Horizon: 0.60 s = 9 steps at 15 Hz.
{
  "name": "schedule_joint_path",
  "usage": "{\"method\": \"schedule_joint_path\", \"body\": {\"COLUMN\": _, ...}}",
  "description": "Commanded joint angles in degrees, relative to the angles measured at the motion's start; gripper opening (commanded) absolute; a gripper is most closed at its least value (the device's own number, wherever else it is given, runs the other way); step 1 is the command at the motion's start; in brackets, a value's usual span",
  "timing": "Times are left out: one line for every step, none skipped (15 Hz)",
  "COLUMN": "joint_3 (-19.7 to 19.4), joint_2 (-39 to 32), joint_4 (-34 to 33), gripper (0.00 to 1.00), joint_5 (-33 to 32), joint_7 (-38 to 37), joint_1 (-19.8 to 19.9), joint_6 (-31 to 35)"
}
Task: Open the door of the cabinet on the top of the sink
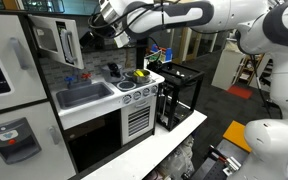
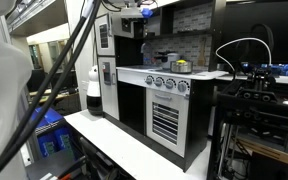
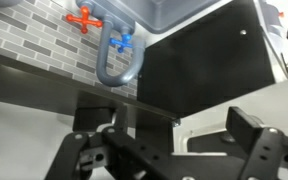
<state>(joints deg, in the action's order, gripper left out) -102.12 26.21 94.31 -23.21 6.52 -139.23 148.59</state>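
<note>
The white cabinet (image 1: 42, 38) hangs above the grey sink (image 1: 82, 95). Its small windowed door (image 1: 68, 43) stands swung outward, and it also shows at a slant in an exterior view (image 2: 104, 36). My gripper (image 1: 112, 32) hovers just right of the door at cabinet height, and it also appears in an exterior view (image 2: 132, 24). In the wrist view the gripper (image 3: 179, 132) is open with its fingers wide apart. The door's dark pane (image 3: 199, 70) and a corner of its edge lie between them. I cannot tell if a finger touches it. The grey faucet (image 3: 119, 60) and the sink's rim (image 3: 174, 12) show behind.
Stovetop with knobs (image 1: 136, 92) and small toys (image 1: 139, 74) lies right of the sink. The black-windowed oven door (image 1: 94, 140) is below. A black open frame (image 1: 179, 95) stands beside the kitchen. A white fridge door (image 1: 9, 80) is at left. Red and blue tap handles (image 3: 84, 17) sit on the brick backsplash.
</note>
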Motion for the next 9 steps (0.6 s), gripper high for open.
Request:
{"method": "schedule_joint_path", "body": {"joint_3": 8.15, "joint_2": -0.33, "joint_4": -1.53, "gripper": 1.0, "joint_5": 6.39, "joint_7": 2.91, "joint_1": 5.31, "joint_6": -6.97}}
{"method": "schedule_joint_path", "body": {"joint_3": 9.87, "joint_2": -1.43, "joint_4": -2.08, "gripper": 1.0, "joint_5": 7.79, "joint_7": 2.82, "joint_1": 6.89, "joint_6": -9.96}}
{"method": "schedule_joint_path", "body": {"joint_3": 11.41, "joint_2": -2.23, "joint_4": -2.9, "gripper": 1.0, "joint_5": 8.88, "joint_7": 2.65, "joint_1": 8.24, "joint_6": -12.94}}
{"method": "schedule_joint_path", "body": {"joint_3": 12.91, "joint_2": -3.4, "joint_4": -3.7, "gripper": 1.0, "joint_5": 9.65, "joint_7": 2.45, "joint_1": 9.96, "joint_6": -16.24}}
{"method": "schedule_joint_path", "body": {"joint_3": 14.27, "joint_2": -3.25, "joint_4": -5.02, "gripper": 1.0, "joint_5": 8.52, "joint_7": 1.29, "joint_1": 10.76, "joint_6": -19.35}}
{"method": "schedule_joint_path", "body": {"joint_3": 15.58, "joint_2": -3.53, "joint_4": -5.88, "gripper": 1.0, "joint_5": 8.28, "joint_7": 1.25, "joint_1": 11.97, "joint_6": -21.66}}
{"method": "schedule_joint_path", "body": {"joint_3": 16.74, "joint_2": -3.57, "joint_4": -6.66, "gripper": 1.0, "joint_5": 7.98, "joint_7": 1.19, "joint_1": 12.99, "joint_6": -23.73}}
{"method": "schedule_joint_path", "body": {"joint_3": 14.68, "joint_2": -1.64, "joint_4": -5.66, "gripper": 1.0, "joint_5": 7.14, "joint_7": 1.09, "joint_1": 9.95, "joint_6": -19.55}}
{"method": "schedule_joint_path", "body": {"joint_3": 15.25, "joint_2": -1.72, "joint_4": -6.27, "gripper": 1.0, "joint_5": 7.14, "joint_7": 1.09, "joint_1": 10.33, "joint_6": -20.32}}
